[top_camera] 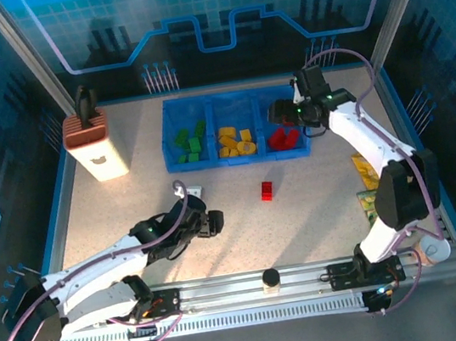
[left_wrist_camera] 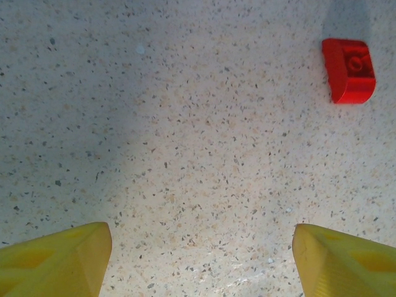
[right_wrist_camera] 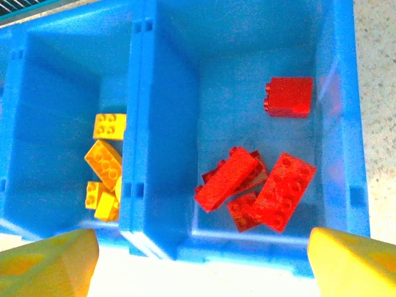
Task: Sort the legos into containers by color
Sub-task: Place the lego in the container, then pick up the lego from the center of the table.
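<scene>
Blue tray point(top_camera: 230, 95) in top view, sorted by colour; one red lego point(top_camera: 267, 189) loose on counter point(top_camera: 318, 200). Left wrist: left pincer point(left_wrist_camera: 201, 247) spread wide, empty, brick ahead. Right wrist: right pincer point(right_wrist_camera: 201, 253) parted over reds point(right_wrist_camera: 257, 185), apparently holding nothing. Next: reach, close, carry to red compartment.

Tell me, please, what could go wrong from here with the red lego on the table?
1. The red lego lies well to one side of the open left claw, not between its fingers; closing here would grab nothing, and a skewed approach might push it away.
2. The open right claw hangs over the red compartment; a left-arm delivery there could clash with it.
</scene>
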You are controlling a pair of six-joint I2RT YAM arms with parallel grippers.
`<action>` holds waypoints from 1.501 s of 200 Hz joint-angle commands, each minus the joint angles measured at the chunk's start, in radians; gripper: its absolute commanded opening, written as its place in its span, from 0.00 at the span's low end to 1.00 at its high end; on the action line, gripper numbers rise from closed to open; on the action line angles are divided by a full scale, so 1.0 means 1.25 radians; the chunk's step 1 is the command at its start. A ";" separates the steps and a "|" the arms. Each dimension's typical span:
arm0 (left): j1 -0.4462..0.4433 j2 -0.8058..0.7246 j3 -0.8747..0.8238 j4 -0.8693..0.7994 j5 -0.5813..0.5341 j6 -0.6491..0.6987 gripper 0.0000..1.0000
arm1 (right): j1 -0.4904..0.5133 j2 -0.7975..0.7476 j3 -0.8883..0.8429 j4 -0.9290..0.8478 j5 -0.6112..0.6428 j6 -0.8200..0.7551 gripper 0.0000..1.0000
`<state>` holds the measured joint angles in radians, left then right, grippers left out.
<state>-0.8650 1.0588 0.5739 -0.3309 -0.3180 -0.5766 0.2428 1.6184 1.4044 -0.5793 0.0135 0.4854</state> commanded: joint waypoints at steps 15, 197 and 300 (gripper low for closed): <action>-0.025 0.069 0.058 0.049 0.012 0.025 0.78 | 0.027 -0.116 -0.140 0.055 -0.026 0.017 0.89; -0.057 0.680 0.550 -0.011 0.147 0.102 0.80 | 0.074 -0.585 -0.634 0.063 0.043 0.126 0.90; -0.064 0.847 0.719 -0.111 0.114 0.129 0.76 | 0.077 -0.717 -0.759 0.035 0.036 0.160 0.90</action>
<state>-0.9325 2.0686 1.4231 -0.4088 -0.1566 -0.4526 0.3244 0.7544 0.4873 -0.5159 0.0521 0.6563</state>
